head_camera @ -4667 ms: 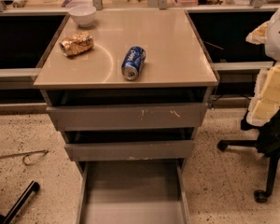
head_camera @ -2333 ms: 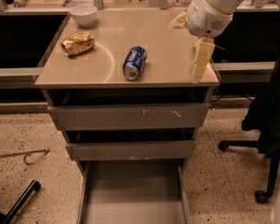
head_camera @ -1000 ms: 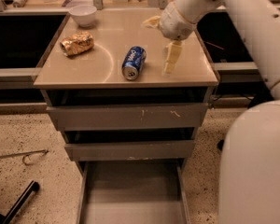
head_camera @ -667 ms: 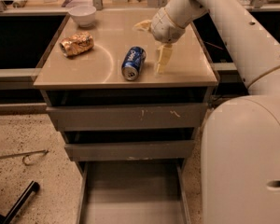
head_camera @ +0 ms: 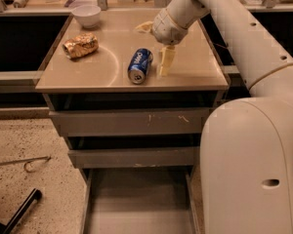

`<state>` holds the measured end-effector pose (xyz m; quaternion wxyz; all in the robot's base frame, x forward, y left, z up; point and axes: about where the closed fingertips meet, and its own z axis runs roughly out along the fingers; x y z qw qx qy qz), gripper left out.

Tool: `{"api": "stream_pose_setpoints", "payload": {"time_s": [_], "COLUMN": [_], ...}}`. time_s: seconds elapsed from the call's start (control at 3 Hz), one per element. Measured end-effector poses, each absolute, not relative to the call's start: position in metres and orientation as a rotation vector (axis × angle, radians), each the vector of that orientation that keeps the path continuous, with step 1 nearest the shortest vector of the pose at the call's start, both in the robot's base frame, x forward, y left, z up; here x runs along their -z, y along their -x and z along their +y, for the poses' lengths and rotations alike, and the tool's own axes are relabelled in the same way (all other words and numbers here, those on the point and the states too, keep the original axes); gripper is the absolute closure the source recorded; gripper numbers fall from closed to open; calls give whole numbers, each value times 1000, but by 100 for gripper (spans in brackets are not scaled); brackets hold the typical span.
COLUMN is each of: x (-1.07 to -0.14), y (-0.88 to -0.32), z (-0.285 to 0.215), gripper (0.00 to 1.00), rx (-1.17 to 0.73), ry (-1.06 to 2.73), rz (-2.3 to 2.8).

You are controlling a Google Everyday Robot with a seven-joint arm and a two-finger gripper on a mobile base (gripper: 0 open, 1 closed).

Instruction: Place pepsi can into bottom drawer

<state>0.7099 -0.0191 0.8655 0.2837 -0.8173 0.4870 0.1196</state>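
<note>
- The pepsi can (head_camera: pixel 140 65) lies on its side at the centre of the frame, on the tan cabinet top (head_camera: pixel 97 74). It is near the front edge, with one silver end turned down-frame.
- The gripper (head_camera: pixel 153 50) hangs just up and to the right of the can, spread wide and holding nothing. One finger (head_camera: pixel 166 62) points down just beside the can's right flank, and the other (head_camera: pixel 144 27) juts toward the upper left, past its far end.
- We judge the grasp to be the step in hand. We should turn the wrist so the fingers straddle the round body rather than the ends, then lower to mid-height.
- We should close squarely, since a can on its side will likely roll from a one-sided nudge.
- The foil snack bag (head_camera: pixel 80 45) and white bowl (head_camera: pixel 86 14), at upper left, sit well apart from the can.
- The bottom drawer (head_camera: pixel 136 204) stands pulled out at the bottom of the frame, so we should lift clear of the front edge first.
</note>
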Motion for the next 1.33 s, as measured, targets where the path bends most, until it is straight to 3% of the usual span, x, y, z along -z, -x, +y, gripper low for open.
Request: {"api": "stream_pose_setpoints", "payload": {"time_s": [0.67,1.0,1.33], "x": [-844,-833,-832], "y": [-724,-730,-740], "z": [30,48,56], "gripper": [0,9,25], "rx": [-452,-493,-473], "ry": [2252,2254,2226], "rz": [1216,1193,1190]}}
